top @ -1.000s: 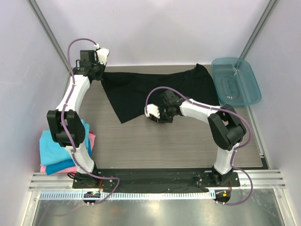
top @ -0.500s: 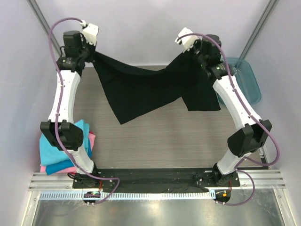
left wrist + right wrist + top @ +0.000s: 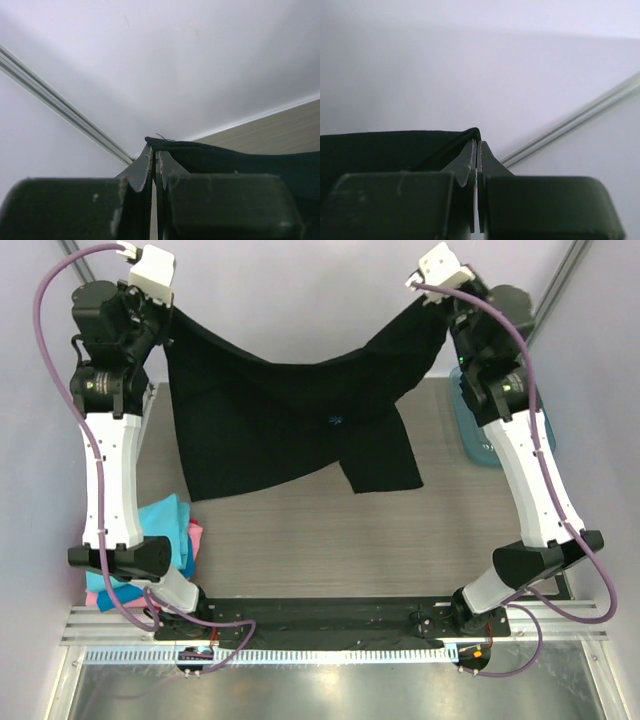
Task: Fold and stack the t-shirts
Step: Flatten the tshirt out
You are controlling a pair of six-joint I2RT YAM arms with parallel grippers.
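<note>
The large black t-shirt point(image 3: 280, 420) hangs in the air between both raised arms, sagging in the middle, with a small light-blue mark point(image 3: 336, 420) showing. My left gripper point(image 3: 172, 312) is shut on its left top corner, seen as black cloth point(image 3: 225, 155) pinched at the fingertips in the left wrist view. My right gripper point(image 3: 432, 302) is shut on the right top corner point(image 3: 395, 145). The shirt's lower edge hangs just above the table point(image 3: 330, 530). Folded turquoise point(image 3: 165, 515), blue and pink point(image 3: 194, 537) tees lie stacked at the left edge, partly hidden by my left arm.
A translucent teal plastic tray point(image 3: 470, 435) stands at the back right, mostly hidden behind my right arm. White walls with metal rails close in the back and sides. A black base rail point(image 3: 330, 615) runs along the near edge.
Both arms have risen high and spread apart, lifting the black t-shirt off the table. A second ago the right gripper was low at the table's middle and the shirt lay only partly on the table.
</note>
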